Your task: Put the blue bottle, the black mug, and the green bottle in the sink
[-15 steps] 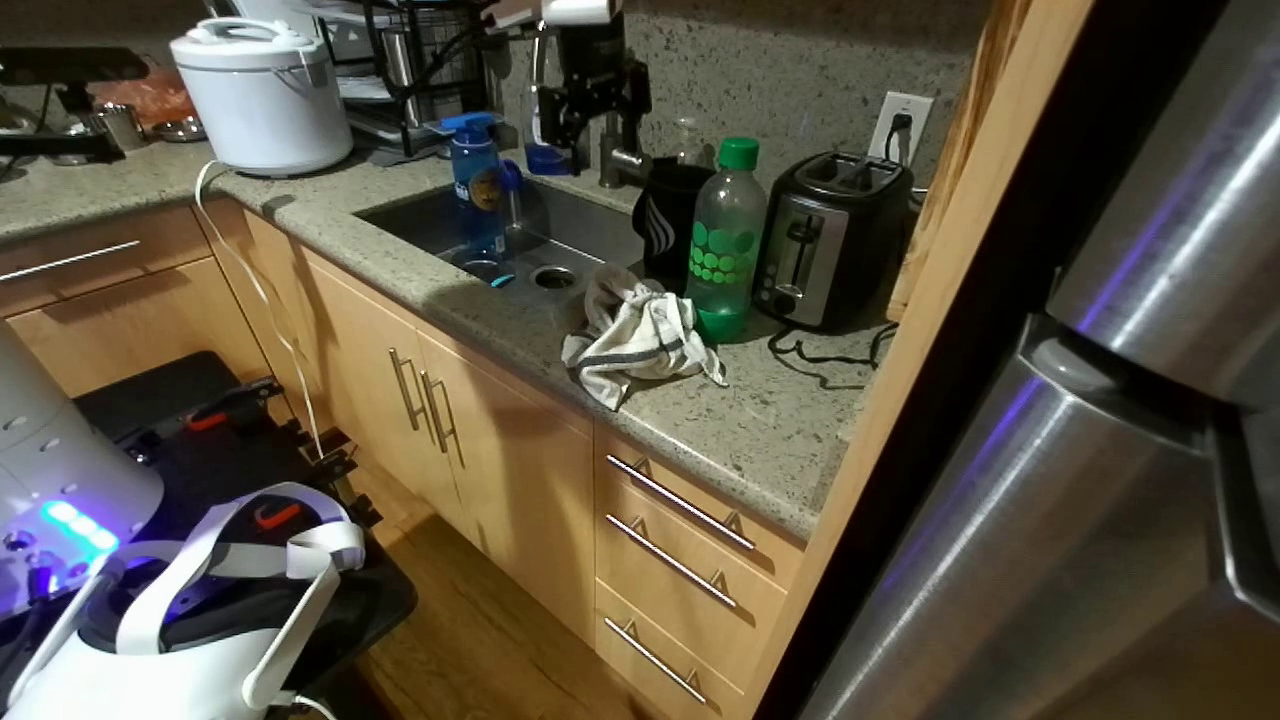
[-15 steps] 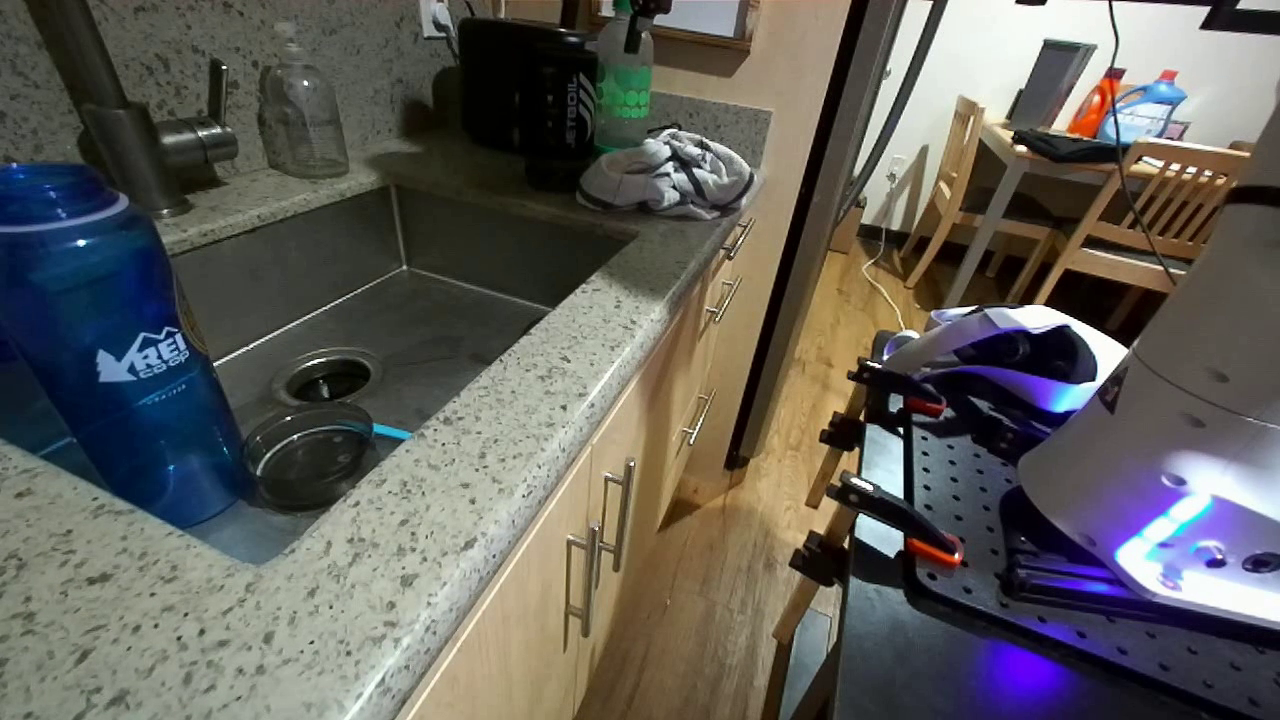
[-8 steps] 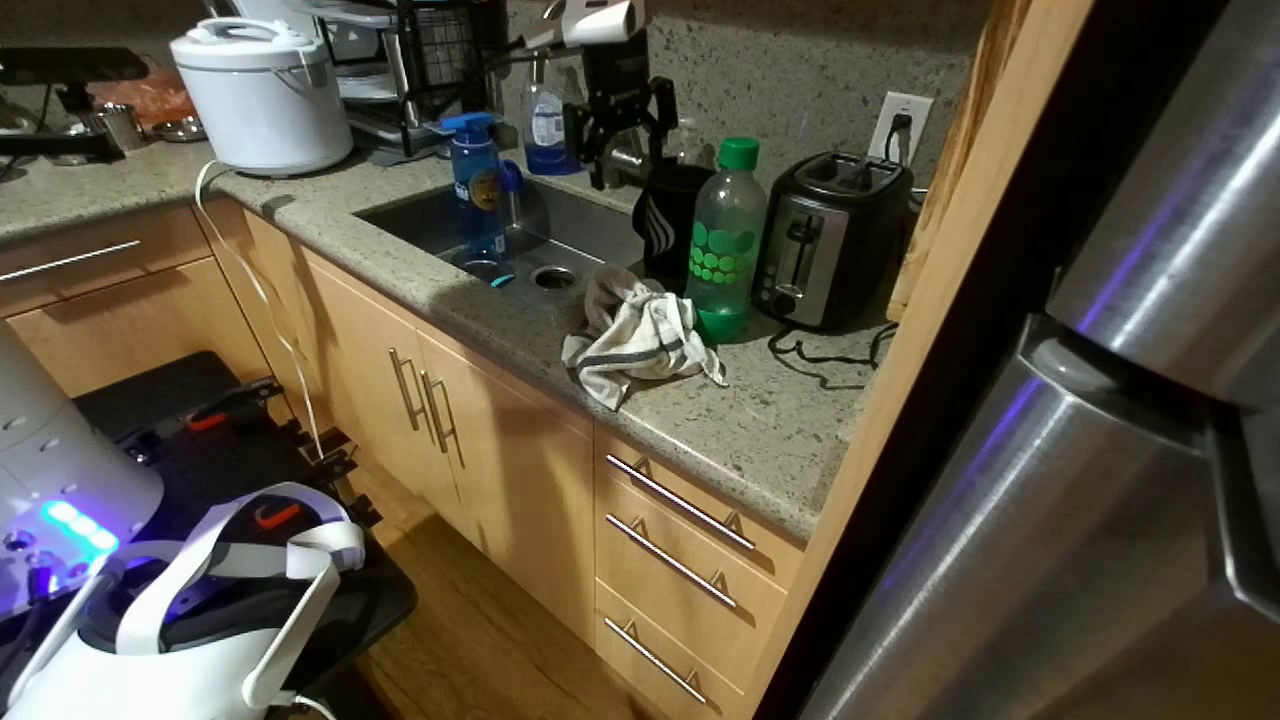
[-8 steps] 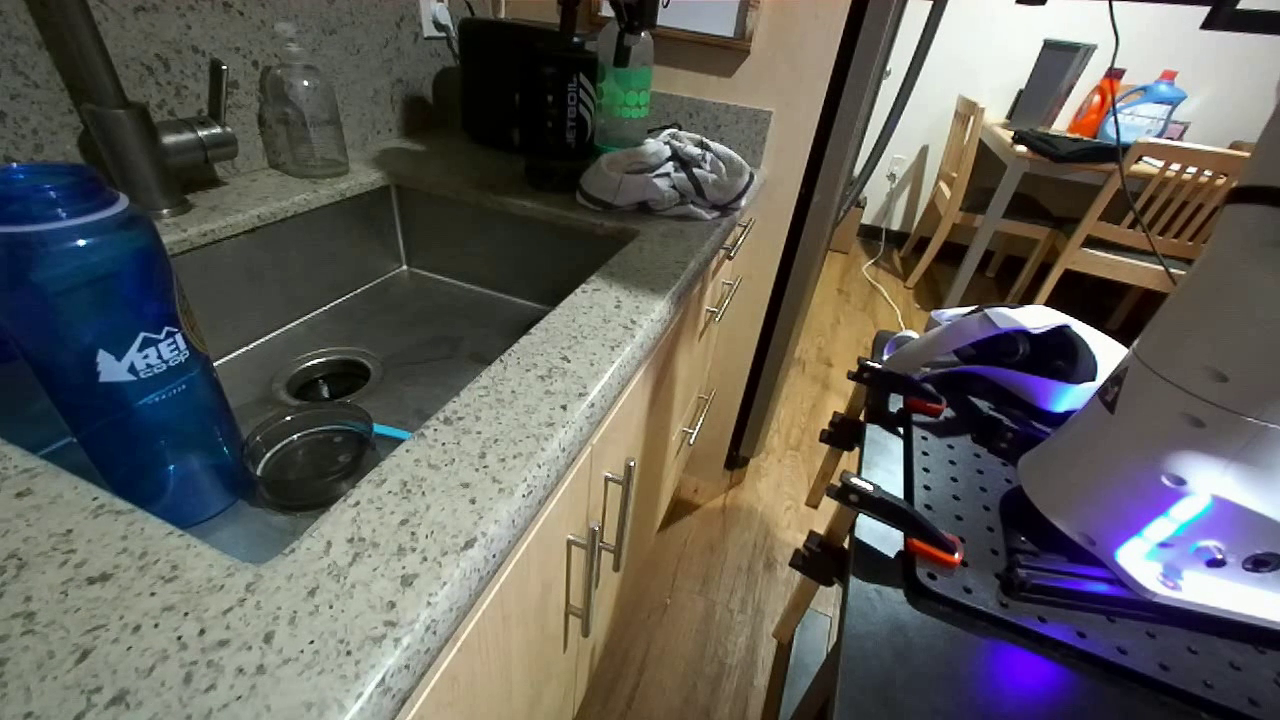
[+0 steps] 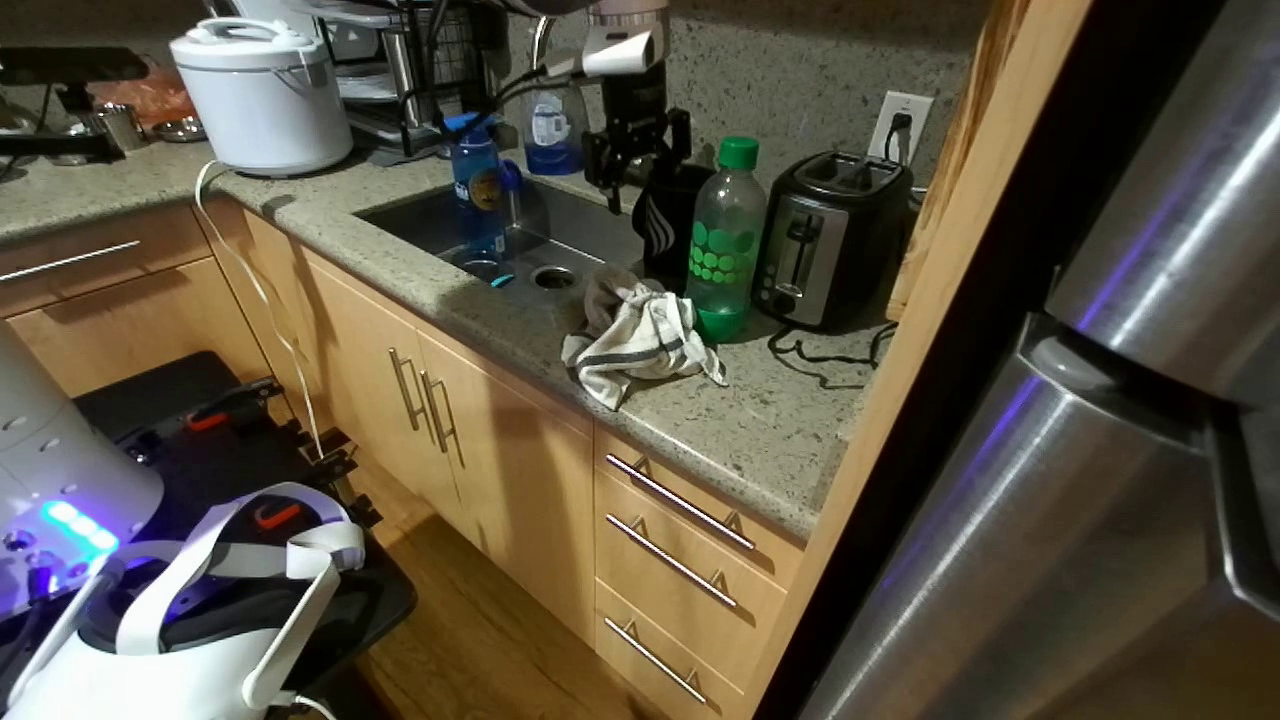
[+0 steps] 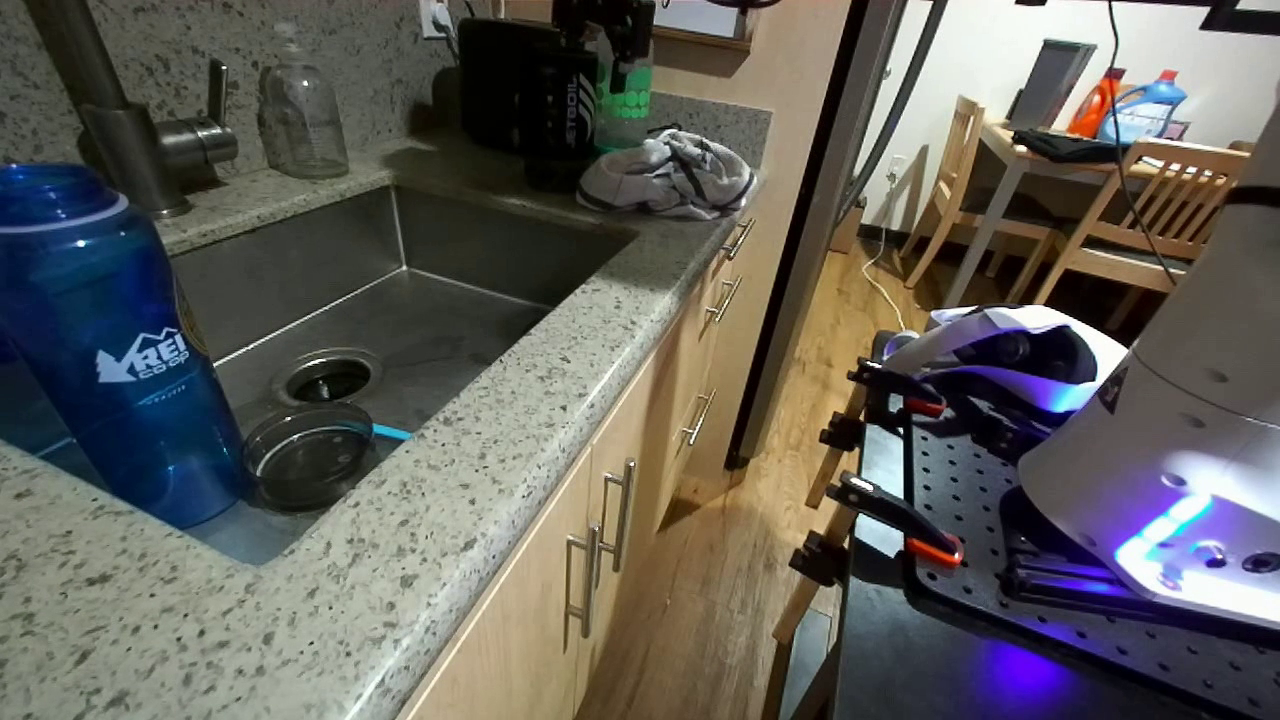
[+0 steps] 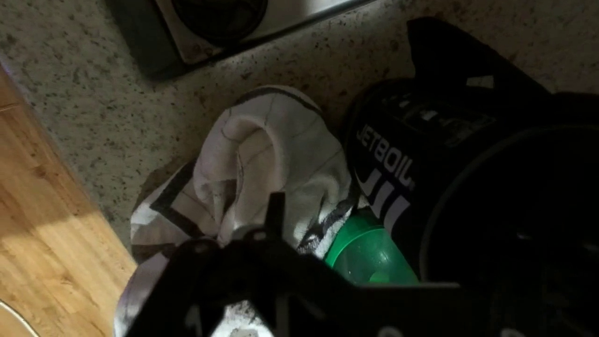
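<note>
Gripper (image 5: 645, 184) lowered, black mug (image 5: 664, 228) close by

speckled countertop (image 5: 745, 425) bears | green bottle (image 5: 725, 240) | black mug (image 5: 670, 225) | towel (image 5: 648, 340) | toaster (image 5: 838, 235) | rice cooker (image 5: 262, 105)

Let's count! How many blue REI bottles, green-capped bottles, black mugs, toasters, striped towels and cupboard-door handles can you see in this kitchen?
Blue REI bottle: 1
Green-capped bottle: 1
Black JETBOIL mug: 1
Toaster: 1
Striped towel: 1
Cupboard-door handles: 2
Total: 7
</note>
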`<state>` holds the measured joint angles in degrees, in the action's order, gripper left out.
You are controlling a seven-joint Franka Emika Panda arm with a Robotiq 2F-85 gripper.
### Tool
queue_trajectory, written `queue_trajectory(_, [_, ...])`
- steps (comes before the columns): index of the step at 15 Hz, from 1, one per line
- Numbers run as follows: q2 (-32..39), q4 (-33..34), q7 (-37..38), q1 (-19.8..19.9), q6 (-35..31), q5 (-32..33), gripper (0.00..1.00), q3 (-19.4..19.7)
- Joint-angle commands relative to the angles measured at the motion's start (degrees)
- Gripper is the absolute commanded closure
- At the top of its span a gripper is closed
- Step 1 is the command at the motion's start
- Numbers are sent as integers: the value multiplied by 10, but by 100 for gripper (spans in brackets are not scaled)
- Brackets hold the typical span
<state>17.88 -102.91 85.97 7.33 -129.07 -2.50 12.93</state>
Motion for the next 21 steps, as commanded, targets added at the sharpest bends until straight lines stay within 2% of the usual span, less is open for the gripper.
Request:
queue_trajectory(1, [17, 19, 19, -7, 4, 6, 44, 0])
queue_trajectory(8, [2, 8, 24, -25, -9, 21, 96, 2])
queue_trajectory(10, [-7, 1, 25, -29, -19, 26, 100, 2])
queue_trajectory(16, [-29, -13, 21, -34, -41, 32, 97, 0])
queue_trajectory(21, [-38, -26, -52, -42, -44, -16, 97, -48])
